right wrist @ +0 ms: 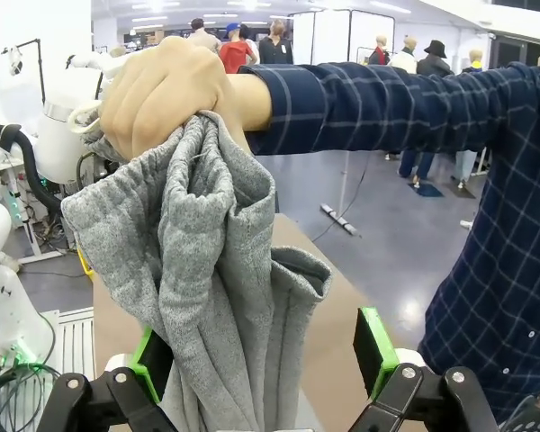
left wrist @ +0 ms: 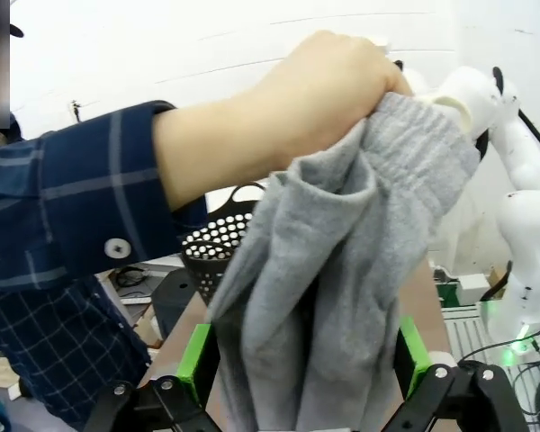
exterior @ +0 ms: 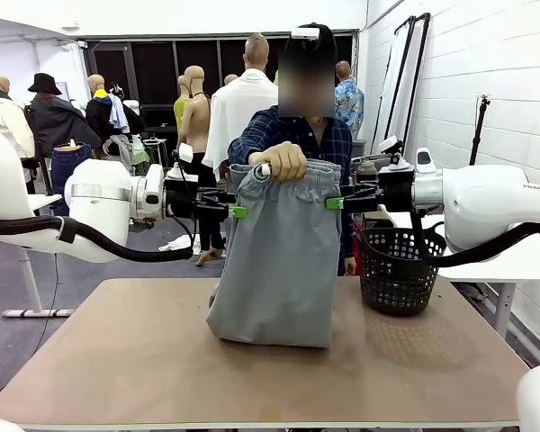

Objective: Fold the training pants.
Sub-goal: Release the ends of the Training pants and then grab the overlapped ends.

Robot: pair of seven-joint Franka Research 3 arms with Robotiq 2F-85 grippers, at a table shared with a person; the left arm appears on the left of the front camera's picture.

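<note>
Rightward, black mesh basket (exterior: 398, 274), contents unclear; training pants (exterior: 279, 261) held up beside

Training pants (exterior: 279, 261): waistband middle hidden under person's hand (exterior: 281, 162); lower cloth cut off by both wrist views' bottom edge. Basket (left wrist: 218, 247) behind the pants: part hidden. Left pincer (left wrist: 304, 358), right pincer (right wrist: 264, 355): contact with pants unclear.

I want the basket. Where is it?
The black basket stands on the table, right side of the front view, beside the grey training pants a person holds up.
</note>
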